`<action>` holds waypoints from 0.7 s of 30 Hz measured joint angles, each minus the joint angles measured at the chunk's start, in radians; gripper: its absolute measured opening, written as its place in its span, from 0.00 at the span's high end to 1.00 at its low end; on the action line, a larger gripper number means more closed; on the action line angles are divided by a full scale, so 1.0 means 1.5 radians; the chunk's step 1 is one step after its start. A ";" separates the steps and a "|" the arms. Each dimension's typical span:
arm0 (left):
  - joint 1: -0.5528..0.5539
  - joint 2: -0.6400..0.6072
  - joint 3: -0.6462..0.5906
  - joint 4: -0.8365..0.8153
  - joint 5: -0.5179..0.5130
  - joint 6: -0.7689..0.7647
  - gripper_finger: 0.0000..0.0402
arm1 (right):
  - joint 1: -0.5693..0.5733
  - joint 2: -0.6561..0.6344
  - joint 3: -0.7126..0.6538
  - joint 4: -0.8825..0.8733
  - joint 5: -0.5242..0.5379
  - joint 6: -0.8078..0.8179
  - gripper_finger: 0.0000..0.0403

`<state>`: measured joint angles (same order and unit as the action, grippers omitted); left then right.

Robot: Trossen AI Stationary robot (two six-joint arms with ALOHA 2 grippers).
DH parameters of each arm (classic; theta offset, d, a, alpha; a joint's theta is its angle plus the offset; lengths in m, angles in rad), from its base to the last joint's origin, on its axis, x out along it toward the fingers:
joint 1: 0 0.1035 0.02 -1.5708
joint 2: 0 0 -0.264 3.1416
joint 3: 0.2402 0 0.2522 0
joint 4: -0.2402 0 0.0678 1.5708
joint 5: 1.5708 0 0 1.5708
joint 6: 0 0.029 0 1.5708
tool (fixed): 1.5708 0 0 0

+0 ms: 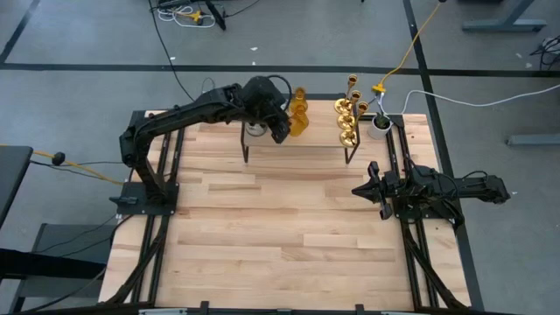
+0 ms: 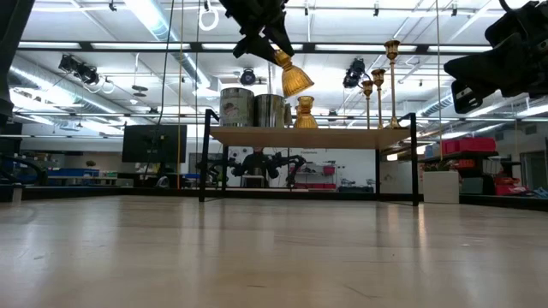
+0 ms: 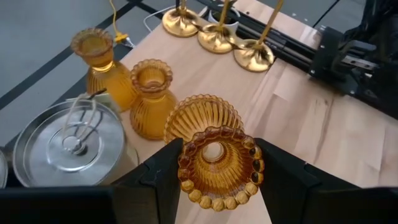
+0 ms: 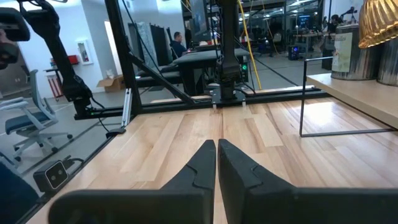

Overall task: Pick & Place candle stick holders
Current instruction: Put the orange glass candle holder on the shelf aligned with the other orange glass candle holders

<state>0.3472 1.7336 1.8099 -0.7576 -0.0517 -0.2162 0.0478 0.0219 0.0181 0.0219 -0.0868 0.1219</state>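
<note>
My left gripper (image 1: pixel 280 128) is up over the raised wooden shelf (image 2: pixel 342 135) at the table's far edge, shut on an amber-orange bell-shaped candle stick holder (image 2: pixel 296 79). Two more amber holders (image 3: pixel 151 98) (image 3: pixel 99 61) stand on their flared bases on the shelf. Beside them are silvery cylinders (image 2: pixel 236 107) (image 2: pixel 271 109). Three brass holders (image 2: pixel 392 81) stand on round bases (image 3: pixel 216 37) toward the shelf's right end. My right gripper (image 1: pixel 371 188) rests shut at the table's right side, holding nothing. My left gripper pinches the amber holder's narrow scalloped cup end (image 3: pixel 217 169) between its two fingers (image 3: pixel 160 177), one on each side. The fingers slant downward from the table's left. The holder is lifted clear of the shelf and tilted, its ribbed bell (image 2: pixel 297 83) hanging lower than the fingers.
A small white pot with a green plant (image 1: pixel 379 125) sits at the shelf's right end. The shelf stands on thin black legs (image 1: pixel 245 147) (image 1: pixel 350 149). Bare wooden tabletop (image 1: pixel 280 219) stretches from the shelf to the near edge.
</note>
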 joint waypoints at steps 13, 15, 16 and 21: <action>0.020 0.012 0.000 -0.011 0.025 0.018 0.55 | 0.000 0.000 0.000 0.000 0.000 0.000 0.95; 0.020 0.026 -0.001 -0.020 0.042 0.020 0.54 | 0.000 0.000 0.000 0.000 0.000 0.000 0.95; 0.020 0.032 -0.001 -0.020 0.045 0.020 0.54 | 0.000 0.000 0.000 0.000 0.000 0.000 0.95; 0.020 0.047 -0.001 -0.016 0.038 0.052 0.55 | 0.000 0.000 0.000 0.000 0.000 0.000 0.95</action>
<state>0.3767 1.8035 1.8083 -0.7821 0.0047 -0.1381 0.0479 0.0216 0.0181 0.0219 -0.0868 0.1219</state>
